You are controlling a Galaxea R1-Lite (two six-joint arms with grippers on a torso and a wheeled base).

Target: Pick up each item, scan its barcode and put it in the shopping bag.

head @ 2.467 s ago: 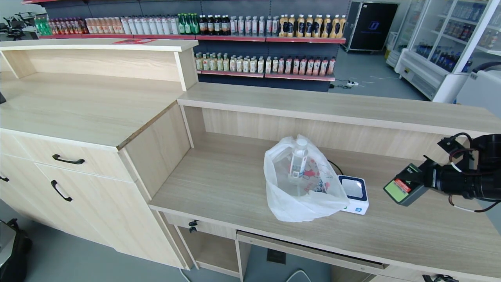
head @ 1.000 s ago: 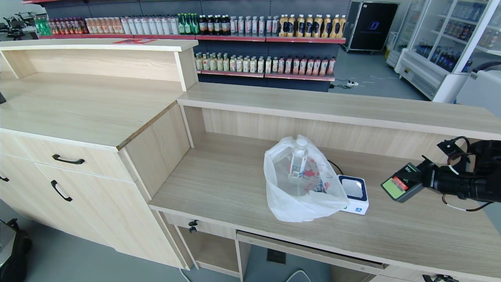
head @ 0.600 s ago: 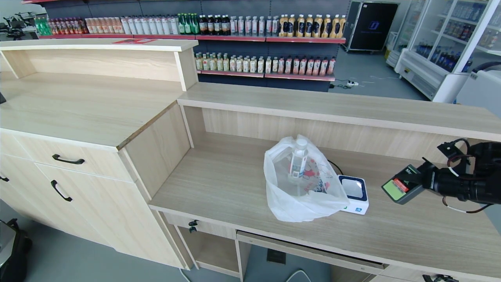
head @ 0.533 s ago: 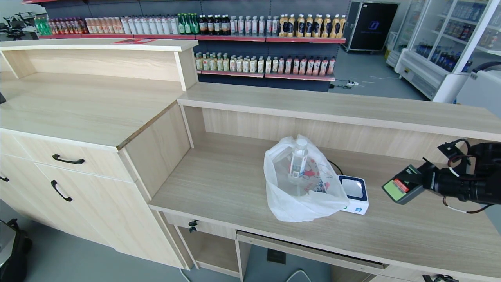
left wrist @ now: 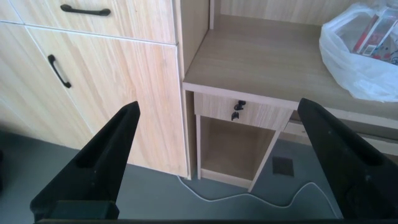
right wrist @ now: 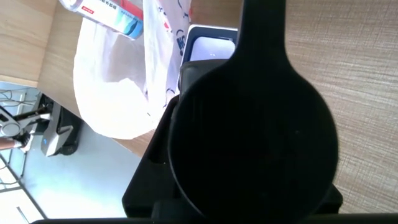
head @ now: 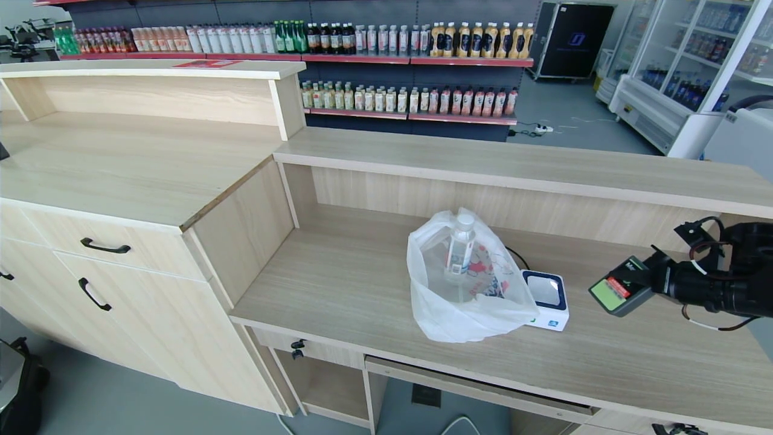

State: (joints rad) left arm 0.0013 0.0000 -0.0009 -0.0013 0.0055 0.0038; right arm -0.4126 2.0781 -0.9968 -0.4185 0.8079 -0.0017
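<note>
Left gripper (left wrist: pixel 217 102) bare, right gripper (head: pixel 653 279) carrying a box (head: pixel 619 287).
Left fingers spread wide, gripping nothing. On the counter (head: pixel 356 284), the shopping bag (head: pixel 465 308) has a bottle (head: pixel 460 248) upright inside, with the scanner (head: pixel 546 299) just beside at its 4 o'clock. At the scanner's 3 o'clock, right fingers are clamped on the dark, green-faced box, above the counter.

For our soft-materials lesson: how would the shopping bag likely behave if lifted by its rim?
The shopping bag looks thin and crumpled, so probably floppy, sagging when lifted. The bottle standing inside would likely weigh it down and could tip if the bag is pushed.
</note>
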